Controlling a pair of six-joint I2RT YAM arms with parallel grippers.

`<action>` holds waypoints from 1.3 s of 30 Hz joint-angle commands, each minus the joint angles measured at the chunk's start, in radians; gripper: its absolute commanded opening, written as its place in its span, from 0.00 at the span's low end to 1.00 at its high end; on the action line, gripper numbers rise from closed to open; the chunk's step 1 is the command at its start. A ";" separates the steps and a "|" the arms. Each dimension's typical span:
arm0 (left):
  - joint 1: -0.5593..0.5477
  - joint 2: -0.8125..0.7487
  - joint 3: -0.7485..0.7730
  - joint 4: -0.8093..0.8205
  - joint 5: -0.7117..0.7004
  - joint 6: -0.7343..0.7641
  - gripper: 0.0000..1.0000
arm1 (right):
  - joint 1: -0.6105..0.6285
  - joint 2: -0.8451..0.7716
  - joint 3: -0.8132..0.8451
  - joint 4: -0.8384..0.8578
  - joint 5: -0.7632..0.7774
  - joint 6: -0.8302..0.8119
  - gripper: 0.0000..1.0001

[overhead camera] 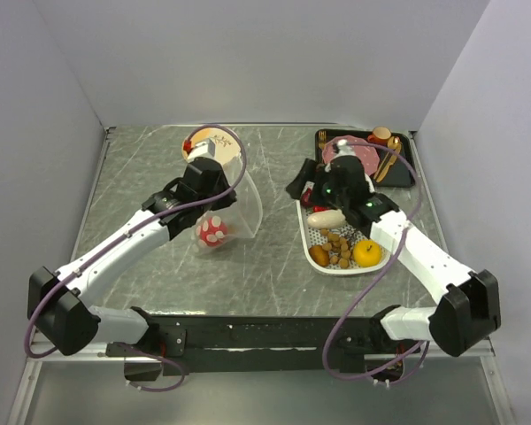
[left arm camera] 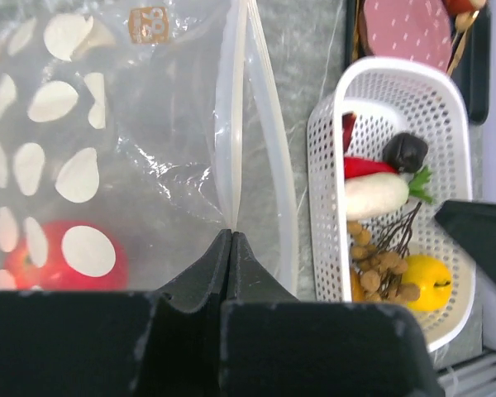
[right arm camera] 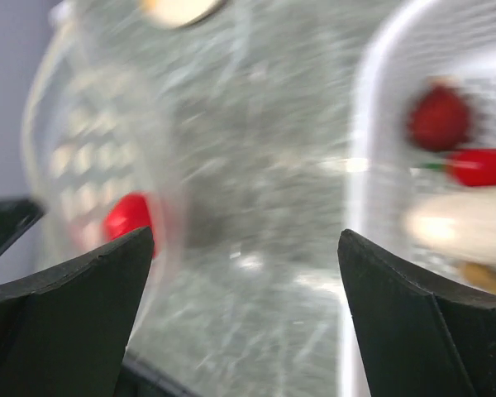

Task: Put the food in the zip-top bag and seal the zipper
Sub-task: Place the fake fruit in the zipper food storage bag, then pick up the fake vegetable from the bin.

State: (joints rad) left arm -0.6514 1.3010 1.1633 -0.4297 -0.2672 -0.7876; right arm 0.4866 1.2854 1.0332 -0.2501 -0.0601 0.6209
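- Nearest, lower right of the top view: the basket lay with its long axis running up the frame. Fruit, brown oval and nuts filled its near end.
- Lower centre-left of the same view: one red food sat inside the bag, down at its near end.
- Mid-basket: the vegetable lay crosswise, its long axis left to right in the frame. The red pieces were just beyond it.
- Right gripper: jaws spread wide with nothing between them. It hung over the bare table between bag and basket, just above the vegetable in the top view.
- Its wrist view was blurred. The bag was at the left edge and the basket food at the upper right.
- Judgement: the next pick fell to the right arm, which was far nearer the basket. The food lay to the right of and nearer than the pincer, so it needed a short swing that way. For the vegetable, the jaws should close across its short width, not along its length.
- Left gripper: jaws pinched flat on the zipper, holding the bag's mouth edge up. It was well apart from the basket.
- Farthest, upper right: the tray, not part of the job.
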 commanded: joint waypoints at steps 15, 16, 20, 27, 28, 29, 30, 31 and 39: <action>-0.004 0.066 -0.010 0.052 0.115 0.027 0.01 | -0.279 0.067 -0.177 -0.057 0.091 0.106 0.94; -0.004 0.067 -0.007 0.051 0.115 0.028 0.01 | -0.281 0.087 -0.159 -0.060 0.088 0.108 0.94; -0.004 0.066 -0.002 0.045 0.117 0.031 0.01 | -0.292 0.160 -0.131 -0.034 0.086 0.109 0.91; -0.005 0.066 0.004 0.034 0.117 0.039 0.01 | -0.306 0.241 -0.122 0.047 0.069 0.111 0.83; -0.004 0.063 0.001 0.031 0.111 0.039 0.01 | -0.307 0.245 -0.121 0.055 0.069 0.108 0.82; -0.004 0.063 0.001 0.029 0.112 0.040 0.01 | -0.307 0.247 -0.117 0.051 0.075 0.105 0.82; -0.005 0.060 -0.001 0.028 0.111 0.041 0.01 | -0.307 0.258 -0.114 0.043 0.077 0.102 0.82; -0.005 0.058 -0.001 0.028 0.111 0.041 0.01 | -0.307 0.264 -0.108 0.040 0.080 0.096 0.82; -0.005 0.070 0.016 0.025 0.125 0.048 0.01 | -0.312 0.327 -0.094 0.041 0.063 0.077 0.81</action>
State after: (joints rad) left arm -0.6525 1.3720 1.1263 -0.4175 -0.1539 -0.7612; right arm 0.1825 1.5764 0.9024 -0.2260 -0.0006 0.7124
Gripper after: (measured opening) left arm 0.014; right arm 0.801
